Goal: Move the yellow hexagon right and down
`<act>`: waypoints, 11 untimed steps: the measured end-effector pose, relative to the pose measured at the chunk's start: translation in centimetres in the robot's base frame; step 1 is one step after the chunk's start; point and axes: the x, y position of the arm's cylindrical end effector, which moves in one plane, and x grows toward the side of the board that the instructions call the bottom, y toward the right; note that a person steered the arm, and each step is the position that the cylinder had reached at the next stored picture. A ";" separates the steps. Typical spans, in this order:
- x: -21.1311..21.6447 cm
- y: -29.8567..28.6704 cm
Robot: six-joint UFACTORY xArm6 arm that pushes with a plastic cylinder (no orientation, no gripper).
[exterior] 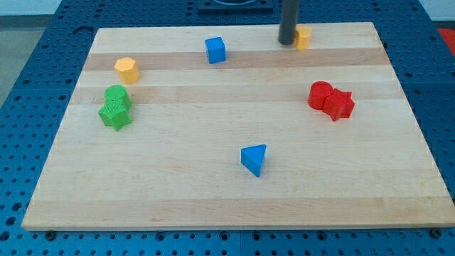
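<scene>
Nearest the view's bottom, well below my tip, sits a blue triangle (254, 158); the yellow hexagon (126, 69) lies far to the view's left of my tip and lower. My tip (287, 42), a bare rod holding nothing, touches a yellow block (303, 37) at the table's (213, 199) top edge.

Wooden board (234, 206) on blue pegboard table (43, 43). Blue cube (215, 50) at 12 o'clock, small yellow block (304, 37) at 1, two touching red blocks (330, 99) at 3, blue triangle (254, 158) at 6, two touching green blocks (115, 107) at 9.
</scene>
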 end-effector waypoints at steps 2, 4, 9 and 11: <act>1.0 1.6; 7.5 0.4; 10.7 -30.8; 9.9 -41.1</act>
